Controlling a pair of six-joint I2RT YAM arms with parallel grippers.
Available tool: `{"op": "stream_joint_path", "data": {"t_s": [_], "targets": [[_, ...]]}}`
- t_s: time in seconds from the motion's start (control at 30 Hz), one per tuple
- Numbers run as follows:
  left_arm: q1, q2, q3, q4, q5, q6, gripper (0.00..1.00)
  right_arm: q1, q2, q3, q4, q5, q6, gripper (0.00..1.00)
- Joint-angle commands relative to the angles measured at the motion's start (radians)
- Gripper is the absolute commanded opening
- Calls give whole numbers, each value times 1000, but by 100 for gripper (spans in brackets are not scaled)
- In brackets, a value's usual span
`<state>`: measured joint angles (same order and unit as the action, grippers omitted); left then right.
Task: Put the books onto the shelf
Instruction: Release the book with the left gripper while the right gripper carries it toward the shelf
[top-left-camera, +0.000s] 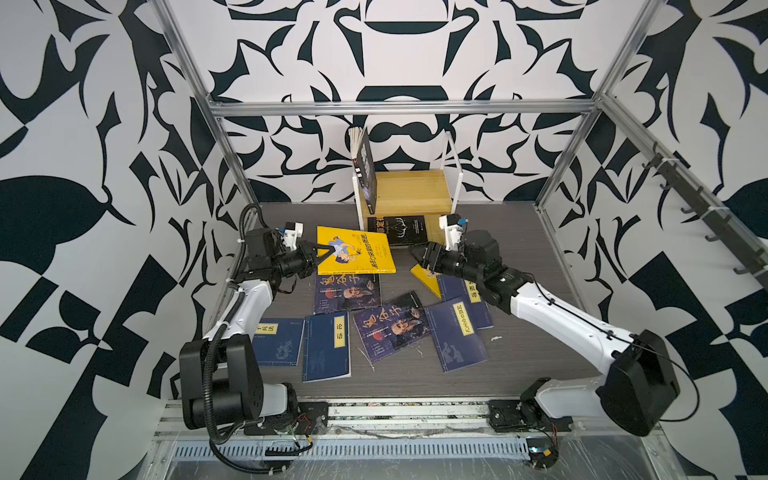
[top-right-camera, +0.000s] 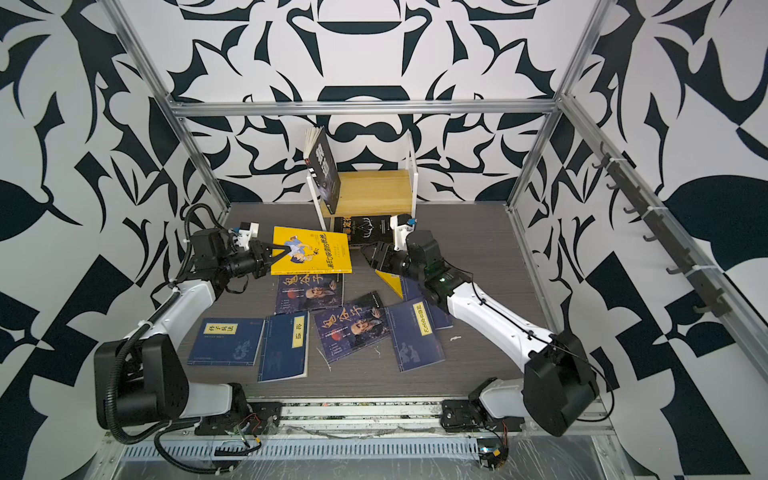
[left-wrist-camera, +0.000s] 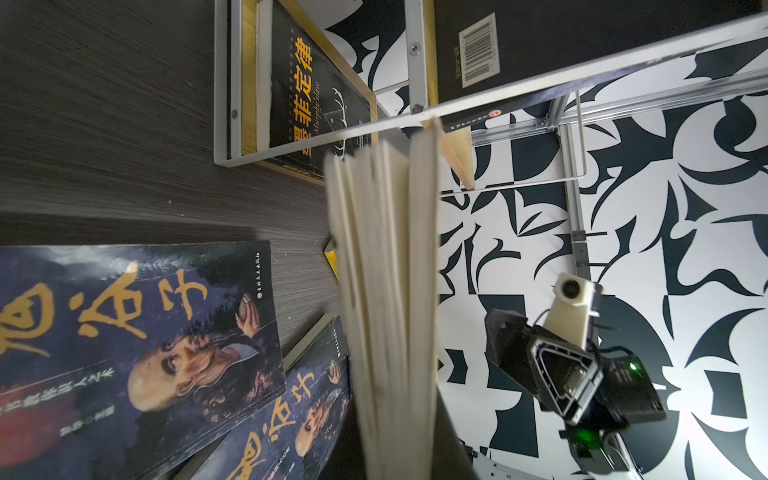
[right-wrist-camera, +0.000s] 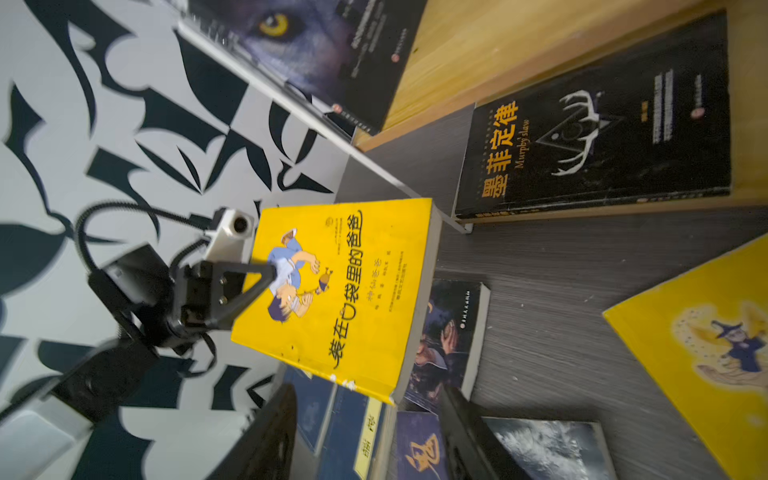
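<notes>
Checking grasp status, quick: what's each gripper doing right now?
Left gripper: shut on the yellow book.
Right gripper: open, holding nothing.

Tabletop (top-left-camera: 395, 374): dk grey wood-grain, flat.
Walls (top-left-camera: 83, 124): blk/wht leaf-like pattern, back + both sides.
Frame (top-left-camera: 399, 107): alu bars, crossbar at back, uprights at corners.
Hook rail (top-left-camera: 690, 195): R wall, row of dk hooks.
Vent strip (top-left-camera: 374, 449): slotted, along front edge.
Scrap (top-left-camera: 495, 338): sm white bit on tabletop.

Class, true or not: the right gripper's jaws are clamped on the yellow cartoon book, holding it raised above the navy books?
Not quite: it is the left gripper whose jaws clamp the yellow cartoon book, raised above the navy books. The right wrist view shows this.
</notes>
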<state>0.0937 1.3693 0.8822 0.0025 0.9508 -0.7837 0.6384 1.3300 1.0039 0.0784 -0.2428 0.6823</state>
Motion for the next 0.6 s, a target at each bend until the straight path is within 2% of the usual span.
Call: {"op": "stream_joint_path", "data": {"t_s": [0.0, 0.13, 0.17, 0.37, 0.57], "targets": [[4, 4, 38, -1, 22, 11, 0, 139, -29, 79, -129, 266, -397, 60], [4, 1, 36, -2, 20, 12, 0, 282, -20, 84, -54, 425, -675, 63], [4, -1, 33, -2, 21, 12, 0, 314, -8, 87, -39, 496, -734, 64], [4, -7, 37, -10, 28, 19, 0, 434, 120, 163, -44, 628, -1062, 69], [4, -12, 37, -11, 23, 20, 0, 474, 278, 253, -37, 743, -1243, 75]]}}
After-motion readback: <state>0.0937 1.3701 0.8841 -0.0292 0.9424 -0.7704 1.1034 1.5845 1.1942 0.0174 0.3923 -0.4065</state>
